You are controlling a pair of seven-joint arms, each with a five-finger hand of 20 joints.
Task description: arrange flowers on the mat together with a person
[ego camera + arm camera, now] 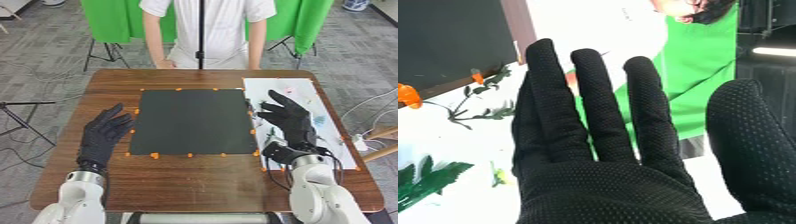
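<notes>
In the head view, my right hand [289, 117] is over the white sheet at the right with its fingers extended; my left hand [105, 132] lies left of the dark mat [194, 122], its fingers loosely straight. Both hold nothing. The right wrist view shows my right hand [607, 192] open, its thumb apart from the fingers. Beside it in that view, a thin leafy sprig [456, 116] and a dark green leaf piece [432, 182] rest on the white sheet. The mat [451, 37] carries no flowers.
The white sheet [266, 86] runs along the table's right side, with small flower pieces on it. Orange tape bits [155, 155] edge the mat on the brown table [178, 192]. A person in white stands across the table, arms hanging down.
</notes>
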